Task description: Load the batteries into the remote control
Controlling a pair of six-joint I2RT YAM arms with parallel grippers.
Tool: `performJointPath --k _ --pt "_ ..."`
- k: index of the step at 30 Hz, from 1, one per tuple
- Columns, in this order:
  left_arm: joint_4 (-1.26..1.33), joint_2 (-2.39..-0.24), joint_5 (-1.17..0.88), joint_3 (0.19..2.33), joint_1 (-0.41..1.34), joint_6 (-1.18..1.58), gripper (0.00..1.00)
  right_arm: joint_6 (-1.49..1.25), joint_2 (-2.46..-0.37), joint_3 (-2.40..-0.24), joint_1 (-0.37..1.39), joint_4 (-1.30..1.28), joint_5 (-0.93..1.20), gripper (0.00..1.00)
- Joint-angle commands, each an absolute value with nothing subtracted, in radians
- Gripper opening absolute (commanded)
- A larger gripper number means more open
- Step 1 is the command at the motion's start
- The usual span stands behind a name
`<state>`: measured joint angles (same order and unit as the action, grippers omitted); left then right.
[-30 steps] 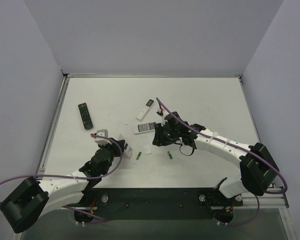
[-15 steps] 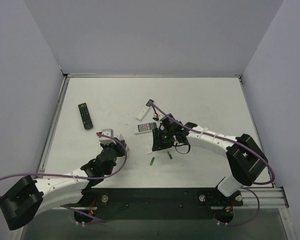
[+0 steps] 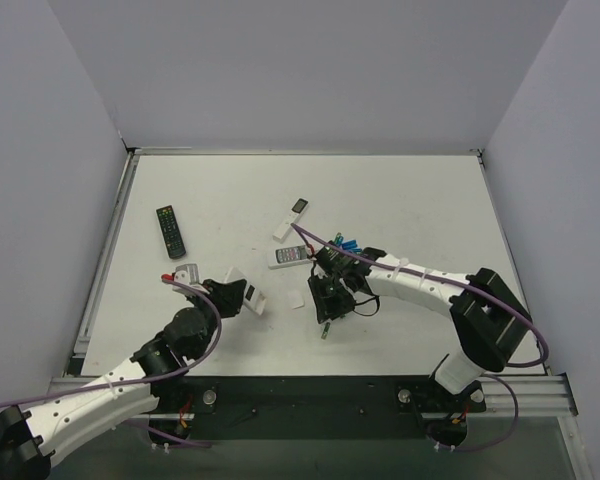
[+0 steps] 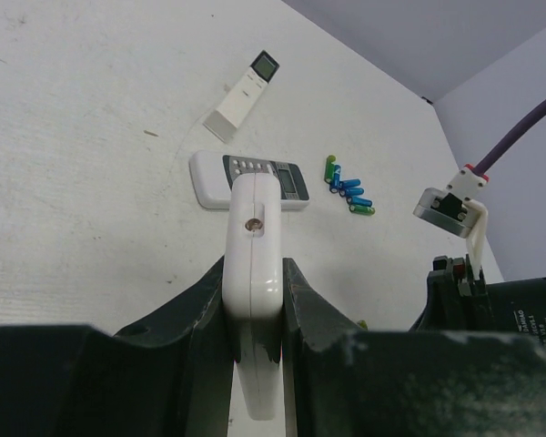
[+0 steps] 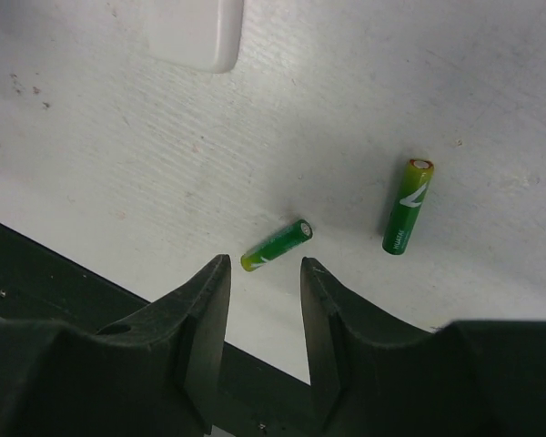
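Note:
My left gripper (image 4: 255, 284) is shut on the remote control (image 4: 253, 237), held edge-on with its white rim towards the camera. In the top view that gripper (image 3: 236, 297) and the remote control (image 3: 252, 298) sit left of centre. My right gripper (image 5: 264, 266) is open just above the table near its front edge, and nothing is between its fingers. A green battery (image 5: 276, 246) lies just past its fingertips. A second green battery (image 5: 408, 218) lies to the right. Several more batteries (image 4: 348, 191), blue and green, lie in a cluster (image 3: 348, 243) farther back.
A white remote with a grey screen (image 3: 290, 255) lies mid-table, with a slim white remote (image 3: 291, 218) behind it and a long black remote (image 3: 171, 230) at the left. A small white flat piece (image 5: 191, 32) lies near the right gripper. The table's dark front edge (image 5: 91, 291) is close below it.
The left arm has risen a little with the remote control in its grip. The right gripper has come nearer the front edge, its jaws have widened, and one green battery has shifted right.

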<state>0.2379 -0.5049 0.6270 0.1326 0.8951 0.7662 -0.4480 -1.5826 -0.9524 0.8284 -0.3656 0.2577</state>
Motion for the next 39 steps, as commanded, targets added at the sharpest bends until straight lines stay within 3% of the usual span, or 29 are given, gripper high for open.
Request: performJointPath --k 1,14,25,39 --pt "0.215 -0.462 0.568 0.126 0.899 0.848 0.00 -0.472 -1.634 -0.963 0.830 -0.440 0.238 0.33" --pt "0.232 -0.456 0.540 0.120 0.899 0.882 0.00 -0.485 -1.695 -0.945 0.842 -0.469 0.175 0.30" --pt "0.227 -0.428 0.511 0.127 0.897 0.867 0.00 -0.442 -1.511 -0.953 0.833 -0.488 0.039 0.33" --pt "0.262 -0.347 0.463 0.080 0.897 0.919 0.00 -0.364 -1.589 -0.974 0.746 -0.491 0.092 0.29"
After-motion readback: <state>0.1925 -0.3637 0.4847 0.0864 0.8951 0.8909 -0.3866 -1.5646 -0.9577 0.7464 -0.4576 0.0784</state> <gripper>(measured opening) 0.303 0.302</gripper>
